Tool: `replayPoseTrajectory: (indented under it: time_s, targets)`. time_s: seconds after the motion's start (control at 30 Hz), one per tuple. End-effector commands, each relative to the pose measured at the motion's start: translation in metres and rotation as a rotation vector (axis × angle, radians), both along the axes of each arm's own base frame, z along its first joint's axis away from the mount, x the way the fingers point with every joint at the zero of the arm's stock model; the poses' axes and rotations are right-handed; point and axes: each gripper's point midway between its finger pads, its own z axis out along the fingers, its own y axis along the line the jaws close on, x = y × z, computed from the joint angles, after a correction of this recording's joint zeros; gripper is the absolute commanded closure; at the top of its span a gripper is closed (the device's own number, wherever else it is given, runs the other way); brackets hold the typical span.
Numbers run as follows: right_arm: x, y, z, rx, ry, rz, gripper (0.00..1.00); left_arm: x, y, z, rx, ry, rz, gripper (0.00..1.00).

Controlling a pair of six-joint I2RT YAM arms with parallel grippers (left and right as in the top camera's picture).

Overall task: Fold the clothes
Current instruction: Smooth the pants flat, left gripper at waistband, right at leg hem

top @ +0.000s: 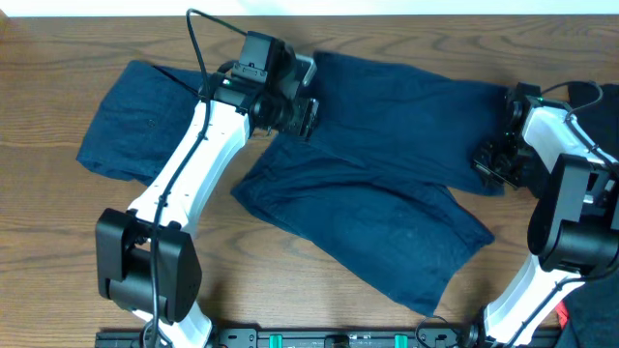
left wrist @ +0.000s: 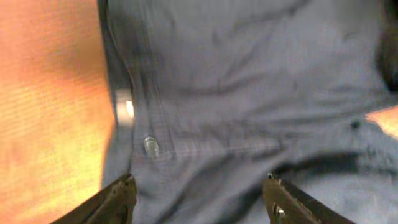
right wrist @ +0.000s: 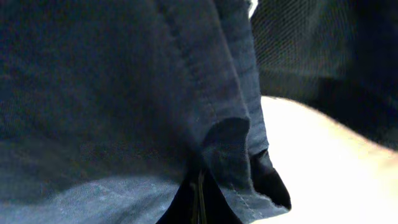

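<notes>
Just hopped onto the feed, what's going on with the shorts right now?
Both arms are at the navy shorts, which lie spread out on the wooden table. The right tool is shut on the fabric's edge at the garment's right side. The left tool hovers open over the waistband area near the button, gripping nothing. The shorts do not look folded yet.
</notes>
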Motion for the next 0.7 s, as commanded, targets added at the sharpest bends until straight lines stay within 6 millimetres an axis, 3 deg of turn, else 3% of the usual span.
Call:
replayPoseTrajectory:
  time_s: [0.0,0.07,0.3,0.5,0.6,0.67]
  targets:
    - [-0.029,-0.015,-0.02,-0.082,0.121,0.024,0.99,0.015,-0.011,-0.02,-0.021,-0.005,-0.03,0.33]
    - [-0.029,-0.015,-0.02,-0.076,0.122,0.051,0.99,0.026,-0.018,-0.037,-0.041,-0.005,-0.042,0.33]
    - [-0.029,-0.015,-0.02,-0.068,0.125,0.083,0.99,0.052,-0.04,-0.107,-0.101,0.011,-0.08,0.51]
    - [-0.029,-0.014,-0.02,-0.062,0.124,0.082,0.99,0.075,-0.046,-0.133,-0.115,-0.055,-0.08,0.76]
    - [-0.028,-0.014,-0.02,-0.062,0.124,0.085,0.99,0.081,-0.03,-0.155,-0.021,-0.051,-0.021,0.81]
    - [-0.027,-0.015,-0.018,-0.059,0.124,0.092,0.99,0.085,-0.004,-0.174,0.11,-0.046,0.057,0.81]
